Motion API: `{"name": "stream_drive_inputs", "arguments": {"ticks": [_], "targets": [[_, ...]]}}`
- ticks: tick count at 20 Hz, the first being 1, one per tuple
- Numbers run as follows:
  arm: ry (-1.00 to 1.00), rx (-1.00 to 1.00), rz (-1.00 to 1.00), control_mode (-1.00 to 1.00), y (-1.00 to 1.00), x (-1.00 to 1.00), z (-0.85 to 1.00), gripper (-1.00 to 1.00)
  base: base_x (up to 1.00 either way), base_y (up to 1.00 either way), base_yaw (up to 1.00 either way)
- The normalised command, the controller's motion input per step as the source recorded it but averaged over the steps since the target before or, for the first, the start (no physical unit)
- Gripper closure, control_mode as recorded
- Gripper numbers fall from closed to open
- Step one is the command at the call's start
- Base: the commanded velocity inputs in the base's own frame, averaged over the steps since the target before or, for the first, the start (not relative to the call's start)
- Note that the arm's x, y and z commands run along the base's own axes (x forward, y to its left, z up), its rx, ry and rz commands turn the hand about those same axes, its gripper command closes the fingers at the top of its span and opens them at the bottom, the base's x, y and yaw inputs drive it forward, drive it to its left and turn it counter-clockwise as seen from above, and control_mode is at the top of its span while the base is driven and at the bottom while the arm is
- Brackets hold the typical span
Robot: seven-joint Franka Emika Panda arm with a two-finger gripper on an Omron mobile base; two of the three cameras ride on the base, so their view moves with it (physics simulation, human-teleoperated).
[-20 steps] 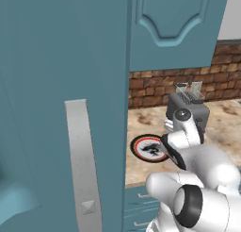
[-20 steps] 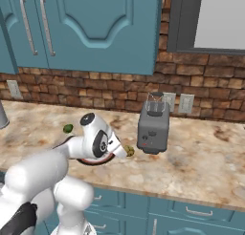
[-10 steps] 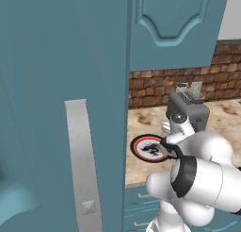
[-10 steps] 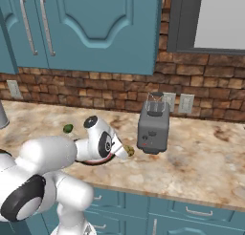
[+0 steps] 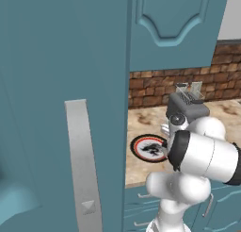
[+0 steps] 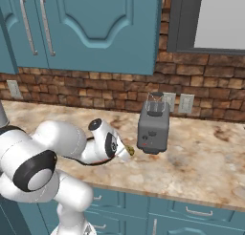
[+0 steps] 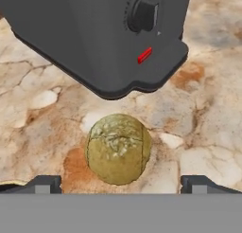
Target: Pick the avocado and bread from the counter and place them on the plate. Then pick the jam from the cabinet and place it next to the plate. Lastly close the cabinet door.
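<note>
Bread (image 7: 118,149), probably, between open pincer (image 7: 120,182) tips; plate (image 5: 149,147) elsewhere.

You will find no legible text, label, brand or number here; the plate (image 5: 149,147) bears only a dark pattern, the toaster (image 7: 108,33) an unmarked red tab

The desk (image 7: 208,132) looks like polished stone, beige marbled with rusty blotches, and the bread (image 7: 118,148) lying on it has a rough, cracked, matt golden crust. Just beyond the roll, the toaster (image 7: 94,33) is smooth dark grey with a satin sheen, like plastic or coated metal. The cabinet door (image 5: 61,75) is matt teal paint with a brushed grey metal bar handle (image 5: 84,165), the far wall (image 6: 95,93) rough brown brick, the plate (image 5: 147,147) glazed.
</note>
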Motion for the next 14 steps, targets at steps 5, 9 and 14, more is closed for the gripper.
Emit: {"name": "stream_drive_inputs", "arguments": {"ticks": [5, 9, 14], "targets": [[0.00, 0.00, 0.00, -1.00, -0.09, 0.12, -0.24, -1.00, 0.00, 0.00, 0.00], [0.00, 0.00, 0.00, -1.00, -0.04, 0.13, -0.25, -1.00, 0.00, 0.00, 0.00], [0.00, 0.00, 0.00, -1.00, 0.00, 0.13, -0.24, 1.00, 0.00, 0.00, 0.00]]}}
